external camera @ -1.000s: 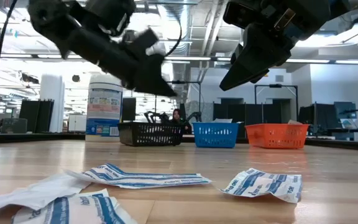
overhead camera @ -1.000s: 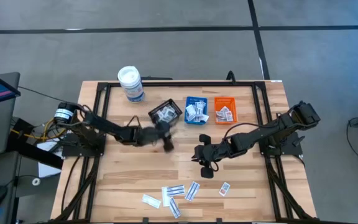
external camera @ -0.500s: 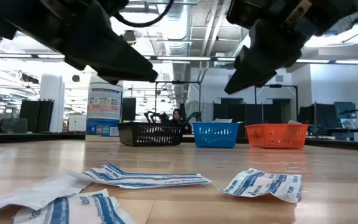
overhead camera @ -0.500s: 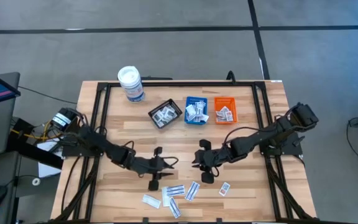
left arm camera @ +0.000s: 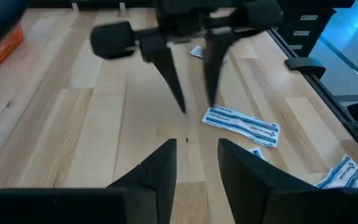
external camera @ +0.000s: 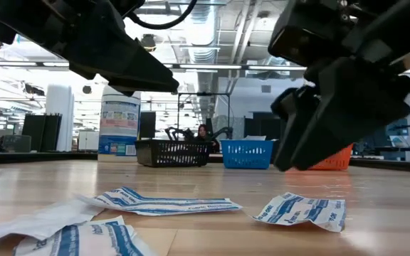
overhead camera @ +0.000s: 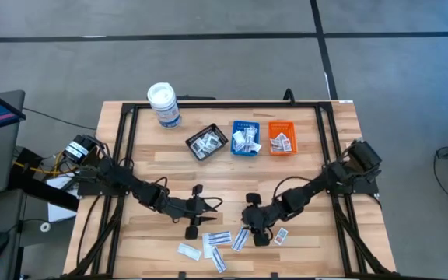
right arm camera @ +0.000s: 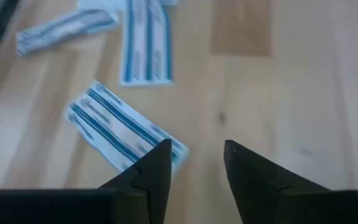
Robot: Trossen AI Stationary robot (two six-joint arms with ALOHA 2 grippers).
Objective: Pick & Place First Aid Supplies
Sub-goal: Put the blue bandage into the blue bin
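A white round canister [overhead camera: 163,104] with a blue label is standing upright near the far left corner of the wooden table [overhead camera: 150,179]. Three small trays are sitting in a row to its right: a black tray [overhead camera: 206,143], a blue tray [overhead camera: 245,138], then an orange tray [overhead camera: 281,138].

Left dark arm extends low, its pincer [overhead camera: 199,216] parted, nothing between the fingers [left arm camera: 160,163]. Right dark arm reaches inward and low; its pincer [overhead camera: 257,230] parted, empty, fingers [right arm camera: 156,163] angled downward.
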